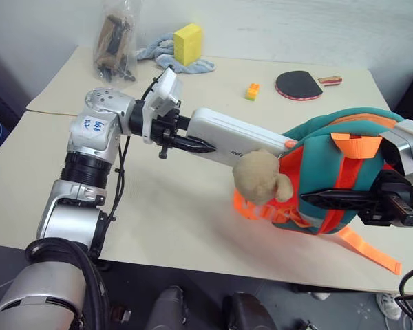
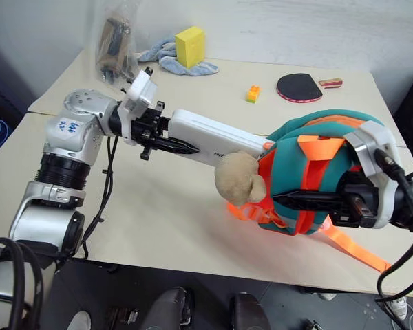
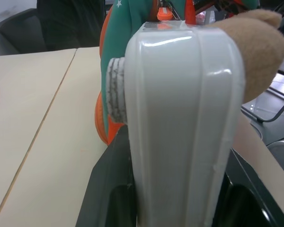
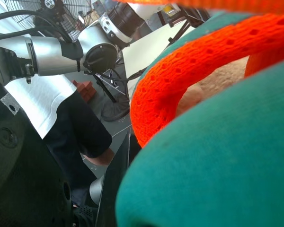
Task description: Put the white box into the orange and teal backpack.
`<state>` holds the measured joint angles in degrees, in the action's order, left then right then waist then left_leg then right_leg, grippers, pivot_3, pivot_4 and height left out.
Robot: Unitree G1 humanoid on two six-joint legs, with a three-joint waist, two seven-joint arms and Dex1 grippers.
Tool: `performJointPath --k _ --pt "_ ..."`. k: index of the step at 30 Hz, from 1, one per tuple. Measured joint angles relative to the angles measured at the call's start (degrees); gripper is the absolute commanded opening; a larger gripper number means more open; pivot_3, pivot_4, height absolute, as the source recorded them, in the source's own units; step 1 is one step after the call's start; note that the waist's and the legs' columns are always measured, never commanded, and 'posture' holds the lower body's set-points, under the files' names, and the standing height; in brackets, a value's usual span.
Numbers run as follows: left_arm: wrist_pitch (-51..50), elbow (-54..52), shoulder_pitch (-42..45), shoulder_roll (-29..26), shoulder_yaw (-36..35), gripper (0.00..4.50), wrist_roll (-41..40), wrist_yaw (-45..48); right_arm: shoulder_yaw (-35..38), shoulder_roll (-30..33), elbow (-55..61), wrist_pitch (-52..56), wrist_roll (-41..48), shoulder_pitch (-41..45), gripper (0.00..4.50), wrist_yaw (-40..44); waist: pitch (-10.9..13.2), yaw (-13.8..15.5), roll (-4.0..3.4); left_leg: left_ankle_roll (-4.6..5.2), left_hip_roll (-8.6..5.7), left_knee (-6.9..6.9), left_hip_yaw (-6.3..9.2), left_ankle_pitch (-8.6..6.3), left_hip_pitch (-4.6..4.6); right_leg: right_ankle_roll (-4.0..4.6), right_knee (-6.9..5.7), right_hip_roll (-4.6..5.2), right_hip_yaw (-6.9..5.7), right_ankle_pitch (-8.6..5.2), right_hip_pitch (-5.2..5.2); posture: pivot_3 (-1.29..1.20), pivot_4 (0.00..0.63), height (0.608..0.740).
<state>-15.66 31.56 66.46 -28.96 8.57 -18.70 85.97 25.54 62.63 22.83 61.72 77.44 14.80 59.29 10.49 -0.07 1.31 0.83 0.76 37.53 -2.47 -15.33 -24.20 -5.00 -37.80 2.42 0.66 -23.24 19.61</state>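
Your left claw (image 1: 186, 142) grips the white box (image 1: 237, 141); your right claw (image 1: 344, 199) pinches the orange and teal backpack (image 1: 330, 172). The plush toy (image 1: 261, 177) may block entry.

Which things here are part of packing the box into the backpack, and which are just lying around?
Part of the job:
white box, in the left pincer
orange and teal backpack, in the right pincer

Lying about:
yellow sponge block
blue cloth
paddle
small yellow brick
clear bag

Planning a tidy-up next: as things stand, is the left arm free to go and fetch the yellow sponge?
Probably not: the left gripper is shut on the white box, whose far end is at the backpack; the sponge sits across the table.
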Motion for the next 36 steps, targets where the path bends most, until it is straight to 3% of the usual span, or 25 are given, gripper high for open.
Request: performJointPath --k 10,14,24,29,34,36 --pt "4.4 7.7 4.0 -1.3 -0.4 1.25 1.4 0.0 1.6 0.7 -0.9 0.1 -0.3 -0.1 0.01 -0.2 0.0 -0.1 -0.07 -0.03 0.01 0.01 0.13 0.03 0.0 0.0 -0.07 0.0 -0.12 0.0 0.0 0.0 0.15 0.74" --pt "2.9 5.2 1.5 4.0 -0.4 1.25 1.4 -1.2 -0.2 0.4 -0.8 -0.1 -0.4 2.4 0.01 -1.1 0.0 0.1 -0.08 -0.02 0.0 0.16 0.23 0.02 -0.08 0.0 -0.06 0.04 -0.2 0.0 -0.06 0.0 0.15 0.74" --pt "-0.4 4.7 -0.2 21.7 3.0 1.25 5.4 -15.9 -3.9 -4.0 -0.3 -1.1 -1.0 4.7 0.01 -5.4 0.1 0.1 -0.09 0.02 -0.03 0.39 0.32 -0.01 -0.31 0.0 -0.15 0.01 -0.28 0.0 0.04 0.0 0.15 0.74" --pt "-0.3 5.4 -0.2 23.9 3.6 2.77 6.2 -18.2 -3.6 -5.7 1.9 -1.9 -0.9 1.4 0.0 -8.0 0.1 -0.2 -0.09 0.0 -0.03 0.39 0.31 0.01 -0.29 0.0 -0.17 -0.02 -0.26 0.0 0.03 0.0 0.15 0.74" --pt "0.9 4.5 -0.3 18.1 2.5 4.3 6.0 -16.0 -3.5 -6.6 3.1 -3.0 -1.4 -1.0 0.0 -10.3 0.1 -0.2 -0.11 -0.09 -0.01 0.38 0.31 0.06 -0.19 0.0 -0.15 -0.04 -0.24 0.0 0.03 0.0 0.15 0.74" --pt "-0.3 3.3 -0.5 14.5 0.8 4.49 4.9 -13.7 -2.5 -6.7 3.7 -3.1 -1.1 -2.1 0.0 -10.9 0.1 -0.2 -0.11 -0.09 0.0 0.38 0.32 0.06 -0.19 0.0 -0.17 -0.04 -0.24 0.0 0.02 0.0 0.15 0.74"
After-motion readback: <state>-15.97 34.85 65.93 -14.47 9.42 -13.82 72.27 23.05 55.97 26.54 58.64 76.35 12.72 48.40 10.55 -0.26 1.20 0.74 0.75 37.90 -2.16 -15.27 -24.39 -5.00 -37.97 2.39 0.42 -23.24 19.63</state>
